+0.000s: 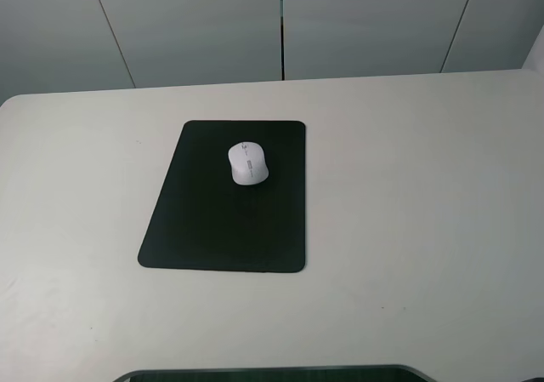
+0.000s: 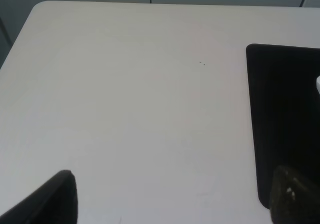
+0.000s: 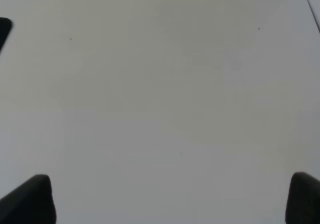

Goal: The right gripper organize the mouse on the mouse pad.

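- In the exterior high view, we are seeing the small white oval glossy mouse (image 1: 247, 162) sitting on the flat matte black rectangular mouse pad (image 1: 223, 220), in the pad's upper half, slightly right of its centre line.
- The mouse pad is lying flat on the pale off-white table (image 1: 408, 212), left of the frame's centre.
- Neither arm is appearing in the exterior high view.
- In the right wrist view, we are seeing the right gripper (image 3: 170, 199) with its two black fingertips (image 3: 32, 199) spread wide apart at the lower corners, holding nothing, over bare table.
- In the left wrist view, the left gripper (image 2: 172, 196) is likewise spread apart and empty; the pad's edge is showing at the right of that frame.
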Motion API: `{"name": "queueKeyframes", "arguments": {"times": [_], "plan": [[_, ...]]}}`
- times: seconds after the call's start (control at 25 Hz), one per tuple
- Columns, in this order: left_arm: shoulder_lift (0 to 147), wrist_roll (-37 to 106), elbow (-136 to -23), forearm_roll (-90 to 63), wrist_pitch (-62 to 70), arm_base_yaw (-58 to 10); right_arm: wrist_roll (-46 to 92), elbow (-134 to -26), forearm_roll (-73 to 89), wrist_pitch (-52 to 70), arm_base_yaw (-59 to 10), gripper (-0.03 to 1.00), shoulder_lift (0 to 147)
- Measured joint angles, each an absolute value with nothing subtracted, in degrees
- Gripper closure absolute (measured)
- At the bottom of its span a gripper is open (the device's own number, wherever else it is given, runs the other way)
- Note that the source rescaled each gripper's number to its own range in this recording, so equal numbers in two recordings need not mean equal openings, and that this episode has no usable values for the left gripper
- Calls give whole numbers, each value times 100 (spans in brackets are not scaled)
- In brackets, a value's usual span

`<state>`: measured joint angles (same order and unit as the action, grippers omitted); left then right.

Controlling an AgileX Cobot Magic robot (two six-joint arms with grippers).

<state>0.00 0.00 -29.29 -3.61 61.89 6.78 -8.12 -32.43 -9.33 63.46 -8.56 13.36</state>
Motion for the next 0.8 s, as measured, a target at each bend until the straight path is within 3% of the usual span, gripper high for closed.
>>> {"name": "queueKeyframes", "arguments": {"times": [0.48,0.8], "plan": [[0,0,-2929,-361,6189,678,-468,-2944,-493,6301,-240,-2,149],[0,0,-2929,-361,6189,678,50,-2944,-82,6301,-184,-2,-8]]}}
